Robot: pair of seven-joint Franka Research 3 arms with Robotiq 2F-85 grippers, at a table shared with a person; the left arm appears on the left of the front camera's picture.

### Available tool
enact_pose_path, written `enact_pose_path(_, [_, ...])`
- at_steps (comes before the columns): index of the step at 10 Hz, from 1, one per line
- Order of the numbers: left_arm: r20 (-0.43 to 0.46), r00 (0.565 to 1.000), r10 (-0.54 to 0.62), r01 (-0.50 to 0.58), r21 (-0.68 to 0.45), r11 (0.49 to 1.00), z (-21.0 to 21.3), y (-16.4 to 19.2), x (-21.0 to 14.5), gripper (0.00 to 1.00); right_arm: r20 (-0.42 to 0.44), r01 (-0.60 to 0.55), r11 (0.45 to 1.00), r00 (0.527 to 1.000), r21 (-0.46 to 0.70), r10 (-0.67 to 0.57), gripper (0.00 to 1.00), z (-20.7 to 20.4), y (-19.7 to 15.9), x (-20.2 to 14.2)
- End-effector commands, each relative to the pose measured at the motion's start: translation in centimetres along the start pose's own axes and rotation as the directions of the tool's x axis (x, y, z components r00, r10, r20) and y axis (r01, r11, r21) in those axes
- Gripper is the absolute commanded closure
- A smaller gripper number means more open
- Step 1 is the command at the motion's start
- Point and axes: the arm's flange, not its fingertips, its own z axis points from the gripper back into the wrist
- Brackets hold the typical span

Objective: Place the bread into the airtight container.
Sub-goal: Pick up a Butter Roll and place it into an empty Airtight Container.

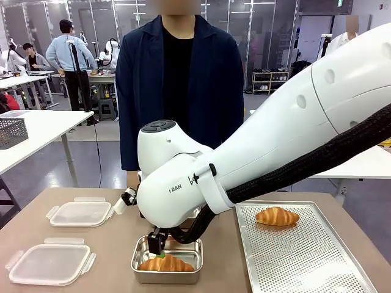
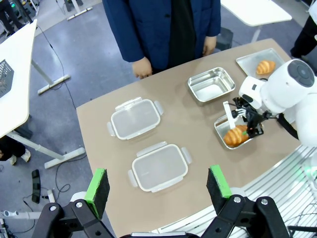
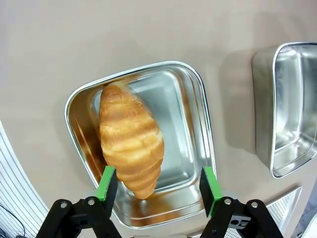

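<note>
Right pincer (image 1: 157, 243) hangs just over the tin (image 1: 137, 272) in the front view, with the croissant (image 1: 166, 264) lying inside. Left wrist view: left pincer (image 2: 157, 184) spread, empty, well off. Right wrist view: jaws released, one pad close against the croissant (image 3: 131, 139); lifting straight up should avoid snagging it.

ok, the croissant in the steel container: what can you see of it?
The croissant is golden-brown, ridged, tapered at both ends and looks whole. It lies flat along one side of the steel container, on its floor. The right gripper is open astride one end; whether a pad touches it isn't clear.
</note>
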Motion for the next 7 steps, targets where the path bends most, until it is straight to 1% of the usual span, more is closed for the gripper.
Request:
enact_pose_path(1, [0.001, 1.0, -0.009, 0.009, -0.005, 1.0, 0.06, 0.07, 0.18, 0.0, -0.001, 0.001, 1.0, 1.0, 0.002, -0.001, 0.17, -0.21, -0.03, -0.01])
enact_pose_path(7, [0.001, 1.0, -0.009, 0.009, -0.005, 1.0, 0.06, 0.07, 0.18, 0.0, -0.001, 0.001, 1.0, 1.0, 0.002, -0.001, 0.17, -0.21, -0.03, -0.01])
